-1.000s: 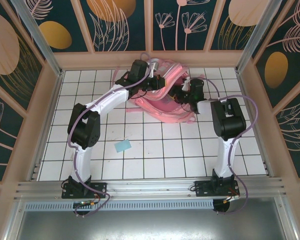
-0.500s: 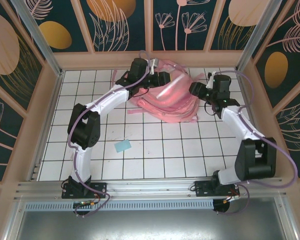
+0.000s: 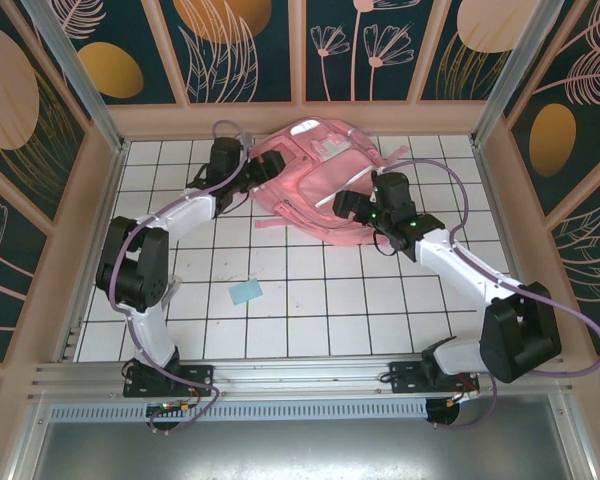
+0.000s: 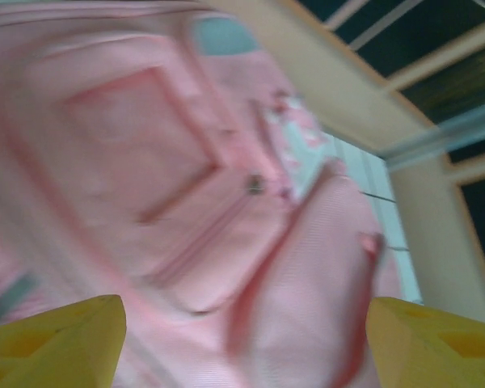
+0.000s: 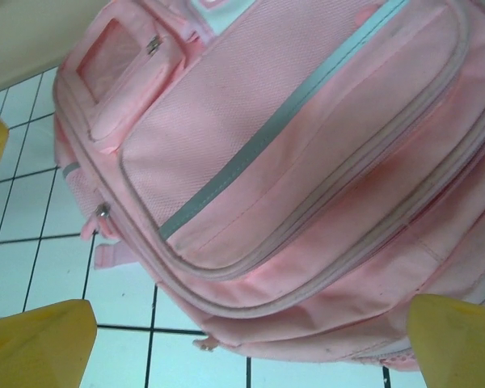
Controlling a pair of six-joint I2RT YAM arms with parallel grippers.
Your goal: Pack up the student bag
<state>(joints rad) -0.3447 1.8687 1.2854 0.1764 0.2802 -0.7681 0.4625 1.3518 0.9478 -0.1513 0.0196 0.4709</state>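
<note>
The student bag (image 3: 315,185), a large soft pink backpack, lies flat at the far middle of the white tiled table (image 3: 310,310), with its far edge close to the back wall. Seen from above, both my arms reach out to it. My left gripper (image 3: 257,170) is at the bag's left edge, and my right gripper (image 3: 348,205) is over its near right part. A small pale blue piece (image 3: 246,292) lies on the tiles well apart from the bag, nearer my left base. In my left wrist view the picture is blurred. My two yellow fingertips (image 4: 56,339) sit at the bottom corners, spread wide apart, with nothing pinched between them. Beyond them is pink fabric with stitched pocket outlines. I cannot tell whether these fingers touch the bag. In my right wrist view the picture is sharp. My yellow fingertips (image 5: 32,343) are again at the bottom corners, set wide apart and gripping nothing. Between and beyond them lies the bag's front, with a rounded pocket crossed by a grey strip (image 5: 259,145). A smaller pocket (image 5: 121,73) sits toward the upper left, and a metal zip pull (image 5: 103,212) is at the left seam. White tiles show under the bag's lower edge, just in front of my fingers.
</note>
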